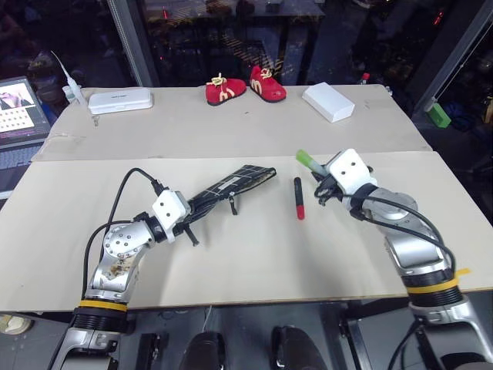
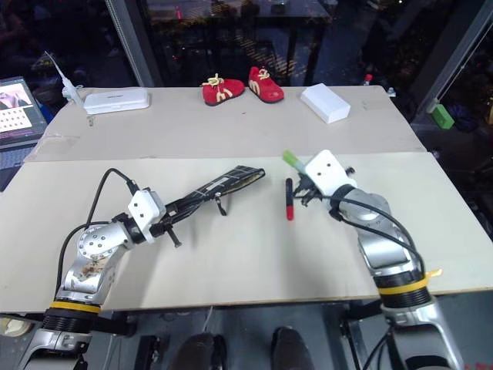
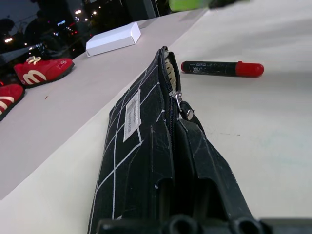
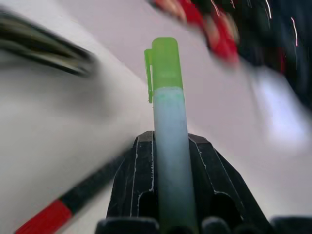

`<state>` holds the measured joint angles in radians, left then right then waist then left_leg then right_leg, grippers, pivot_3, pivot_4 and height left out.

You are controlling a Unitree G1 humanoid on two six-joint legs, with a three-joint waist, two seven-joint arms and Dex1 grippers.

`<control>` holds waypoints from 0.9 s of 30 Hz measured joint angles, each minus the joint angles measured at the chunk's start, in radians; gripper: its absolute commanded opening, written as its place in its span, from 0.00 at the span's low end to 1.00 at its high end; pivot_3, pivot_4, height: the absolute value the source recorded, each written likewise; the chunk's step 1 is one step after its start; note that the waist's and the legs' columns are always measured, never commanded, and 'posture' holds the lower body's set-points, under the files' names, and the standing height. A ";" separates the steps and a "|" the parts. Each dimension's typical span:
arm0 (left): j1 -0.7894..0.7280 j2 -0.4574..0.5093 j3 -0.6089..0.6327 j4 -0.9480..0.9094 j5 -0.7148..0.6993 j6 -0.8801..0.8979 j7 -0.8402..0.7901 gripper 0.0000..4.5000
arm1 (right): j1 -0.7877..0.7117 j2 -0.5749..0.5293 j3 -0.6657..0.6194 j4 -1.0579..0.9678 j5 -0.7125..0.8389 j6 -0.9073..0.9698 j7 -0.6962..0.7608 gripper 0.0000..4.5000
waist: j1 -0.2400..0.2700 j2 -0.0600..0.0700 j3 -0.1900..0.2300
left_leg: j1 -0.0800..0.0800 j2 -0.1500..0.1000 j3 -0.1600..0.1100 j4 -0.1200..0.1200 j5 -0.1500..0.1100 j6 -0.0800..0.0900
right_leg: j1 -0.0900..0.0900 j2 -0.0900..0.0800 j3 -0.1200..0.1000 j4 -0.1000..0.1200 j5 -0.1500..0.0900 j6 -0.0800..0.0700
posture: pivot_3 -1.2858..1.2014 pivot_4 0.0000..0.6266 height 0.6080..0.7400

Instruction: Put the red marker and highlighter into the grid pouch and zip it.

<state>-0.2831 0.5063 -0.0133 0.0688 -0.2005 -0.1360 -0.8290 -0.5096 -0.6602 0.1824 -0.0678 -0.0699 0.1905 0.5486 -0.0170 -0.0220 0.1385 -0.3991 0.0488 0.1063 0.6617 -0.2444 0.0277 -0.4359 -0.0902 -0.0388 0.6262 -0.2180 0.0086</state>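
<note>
My left tool (image 1: 187,223) is clamped on the near end of the pouch (image 1: 231,185), fingers (image 3: 195,161) pressed tight on the fabric, one on each side. The pouch is held up, stretched away from that tool above the front desk (image 1: 246,262), its far end toward the middle, white label facing up. From the left wrist view I see the zipper line running along the top edge with the slider (image 3: 187,113) a little beyond my fingertips; past it the mouth gapes slightly and shows a pale lining. The pull strap (image 1: 233,204) hangs off the pouch's side above the desk.

My right tool (image 1: 317,179) holds the highlighter (image 1: 310,163), raised off the desk, the pen standing out beyond the fingertips and aimed toward the pouch side. In the right wrist view the pale barrel sits squarely between both fingers (image 4: 134,180) and the bright green cap end is free, pointing away from the tool.

The marker (image 1: 299,198) lies flat on the desk between the pouch's open end and my right tool, just beside the tool but not touched by it, red half nearest me, black half away.

On the rear desk I see two red shoes (image 1: 245,85), a white box (image 1: 328,102), a flat white case (image 1: 120,100) and a laptop (image 1: 18,116) at the left edge.
</note>
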 measured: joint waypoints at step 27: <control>0.008 -0.003 -0.001 -0.035 -0.004 0.008 -0.016 0.00 | -0.183 -0.004 0.155 0.355 -0.294 -0.665 0.079 0.10 | 0.002 0.000 0.000 | 0.001 0.000 0.003 0.001 0.000 -0.001 | 0.001 0.000 0.001 0.001 0.000 0.000 | 0.52 0.24 1.00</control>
<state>-0.2754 0.5029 -0.0139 0.0337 -0.2049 -0.1281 -0.8446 -0.6924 -0.6641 0.3369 0.2868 -0.3637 -0.4744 0.6277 -0.0151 -0.0222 0.1386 -0.3980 0.0491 0.1091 0.6629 -0.2440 0.0270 -0.4354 -0.0906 -0.0381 0.6275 -0.2175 0.0081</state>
